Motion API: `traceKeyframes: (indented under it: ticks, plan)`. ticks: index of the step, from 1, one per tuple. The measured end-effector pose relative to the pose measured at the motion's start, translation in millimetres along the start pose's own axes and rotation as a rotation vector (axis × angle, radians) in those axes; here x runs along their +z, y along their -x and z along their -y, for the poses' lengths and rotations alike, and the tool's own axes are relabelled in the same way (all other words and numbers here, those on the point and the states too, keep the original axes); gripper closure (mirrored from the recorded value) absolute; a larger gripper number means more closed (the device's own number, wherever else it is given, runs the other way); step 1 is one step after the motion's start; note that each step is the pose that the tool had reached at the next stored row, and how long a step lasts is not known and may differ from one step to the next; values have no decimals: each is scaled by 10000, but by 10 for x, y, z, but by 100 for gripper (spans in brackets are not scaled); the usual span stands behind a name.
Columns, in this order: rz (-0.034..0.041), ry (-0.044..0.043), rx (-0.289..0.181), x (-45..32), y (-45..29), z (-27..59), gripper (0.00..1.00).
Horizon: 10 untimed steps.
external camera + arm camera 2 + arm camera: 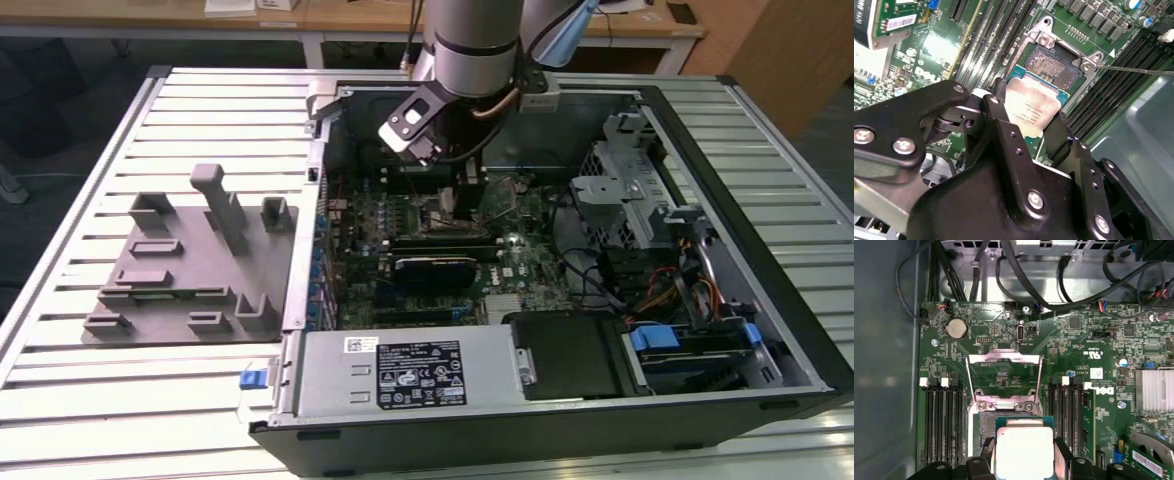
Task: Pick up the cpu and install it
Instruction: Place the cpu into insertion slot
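The black jaws are closed on two opposite edges of the cpu (1023, 447). Its nearest edge is cut off in the first wrist view, and in the second wrist view that end is hidden behind the jaws. The cpu is oblong, its long axis running away from the first wrist camera. It lies flat with its silvery plate up and its edges parallel to the socket (1056, 67), which it partly covers; whether they touch cannot be told. The print on the plate is too faint to read. Beyond it the load plate (1004, 376) stands raised over the motherboard (1089, 340). In the exterior view the arm (467, 40) reaches into the open case (790, 335) on the bench (107, 400). The power supply (400, 372) carries a white label too small to read.
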State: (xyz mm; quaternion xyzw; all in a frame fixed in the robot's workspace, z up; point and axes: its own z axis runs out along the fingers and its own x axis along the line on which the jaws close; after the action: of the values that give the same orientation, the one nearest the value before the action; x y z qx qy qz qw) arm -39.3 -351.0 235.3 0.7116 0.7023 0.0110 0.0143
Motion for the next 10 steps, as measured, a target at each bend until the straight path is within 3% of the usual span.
traceKeyframes:
  ticks: [10]
  plan:
    - [-10,0,-352,89,-12,13,46]
